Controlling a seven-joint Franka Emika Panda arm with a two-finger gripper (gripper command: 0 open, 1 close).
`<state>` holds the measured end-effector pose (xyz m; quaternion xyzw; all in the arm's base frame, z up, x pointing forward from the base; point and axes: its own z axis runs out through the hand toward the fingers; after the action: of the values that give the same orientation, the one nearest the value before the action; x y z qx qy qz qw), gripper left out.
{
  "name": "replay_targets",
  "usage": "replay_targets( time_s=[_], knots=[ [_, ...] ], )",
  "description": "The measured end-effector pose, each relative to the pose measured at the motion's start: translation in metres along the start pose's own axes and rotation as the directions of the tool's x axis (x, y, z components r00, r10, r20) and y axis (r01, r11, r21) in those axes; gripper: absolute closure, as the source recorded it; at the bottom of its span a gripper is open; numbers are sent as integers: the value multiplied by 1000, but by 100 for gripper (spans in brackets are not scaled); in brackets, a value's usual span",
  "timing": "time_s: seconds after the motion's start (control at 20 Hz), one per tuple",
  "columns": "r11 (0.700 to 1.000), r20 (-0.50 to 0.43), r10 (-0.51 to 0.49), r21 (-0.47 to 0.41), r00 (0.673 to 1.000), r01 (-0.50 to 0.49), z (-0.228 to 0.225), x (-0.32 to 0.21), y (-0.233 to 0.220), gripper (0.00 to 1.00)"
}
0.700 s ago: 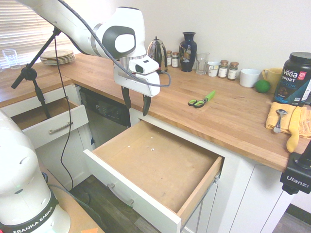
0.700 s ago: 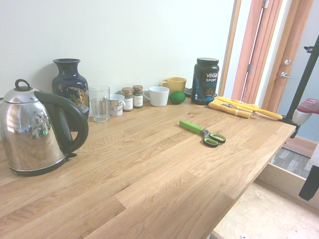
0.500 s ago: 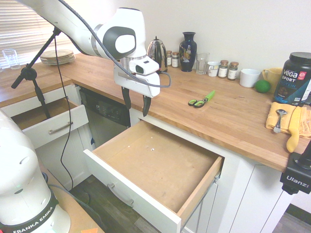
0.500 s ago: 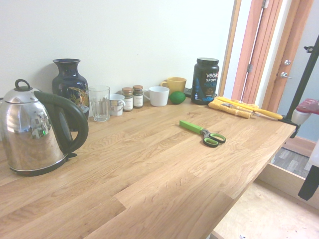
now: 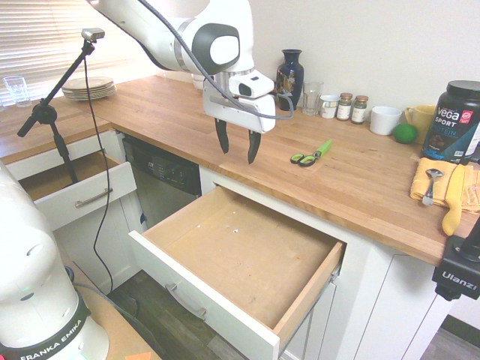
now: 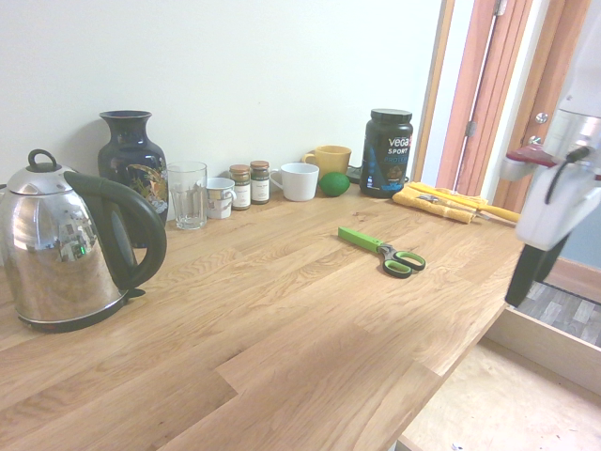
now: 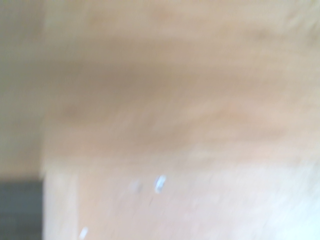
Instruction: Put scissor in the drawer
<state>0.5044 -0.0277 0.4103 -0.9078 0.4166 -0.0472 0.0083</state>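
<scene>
The light-wood surface [image 5: 352, 180] carries the scissor [image 5: 310, 154] lying flat near its middle. Along the wall stand a steel kettle [image 6: 66, 246], dark vase [image 5: 289, 69], glass [image 5: 312, 97], spice jars [image 5: 352, 107], white mug [image 5: 385, 119], yellow mug [image 6: 328, 161] and black tub [image 5: 454, 121]; a yellow cloth [image 5: 444, 186] lies near the tub, plates [image 5: 88, 88] at the far end.

Your arm [image 5: 161, 30] is glossy white with rounded shells and a dark grey disc cap at the joint [image 5: 217, 46]. A grey cable runs along it. The claw [image 5: 238, 148] has a white boxy body and two slim black fingers [image 5: 253, 146]. The base reads "FRANKA EMIKA" on a black band [image 5: 56, 346].
</scene>
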Motion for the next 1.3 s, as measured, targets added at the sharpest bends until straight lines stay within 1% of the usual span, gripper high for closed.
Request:
replay_targets(
  time_s=[0.35,0.65,1.05,1.1,1.3],
  knots=[
    [1000,-7,27,-10,1000,-27,6,85,-41,0],
    [1000,-18,28,-9,999,-28,17,125,-84,0],
    [999,-23,48,-20,999,-48,33,170,-117,0],
    [999,-19,46,-18,999,-46,37,174,-121,0],
    [999,-11,-33,-9,999,33,44,186,-134,0]
  ],
)
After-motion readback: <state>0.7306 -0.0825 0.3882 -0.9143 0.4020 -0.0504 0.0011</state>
